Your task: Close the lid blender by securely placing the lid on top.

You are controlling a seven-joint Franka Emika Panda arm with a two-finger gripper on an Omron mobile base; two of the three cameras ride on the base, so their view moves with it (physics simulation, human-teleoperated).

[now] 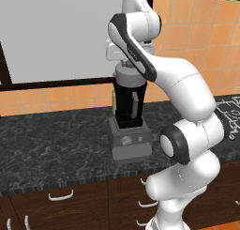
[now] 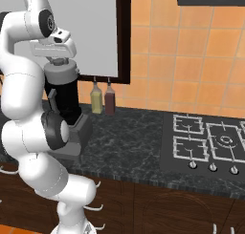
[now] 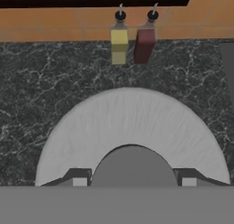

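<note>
The blender (image 1: 129,112) stands on the dark counter, a black jar with a side handle on a boxy grey base. The round light-grey lid (image 1: 130,76) sits right on the jar's top, level with it. My gripper (image 1: 127,65) comes straight down from above and is shut on the lid's raised central knob. In the hand view the lid (image 3: 132,122) spreads wide beneath my gripper (image 3: 132,179), and each fingertip (image 3: 78,179) flanks the knob. From the right side, the lid (image 2: 61,73) caps the blender (image 2: 67,104) under my gripper (image 2: 57,61).
A yellow bottle (image 2: 96,98) and a dark red bottle (image 2: 109,98) stand against the tiled wall behind the blender. A gas hob (image 2: 210,142) lies in the counter to the right. Drawers with white handles (image 1: 61,195) run below the counter edge.
</note>
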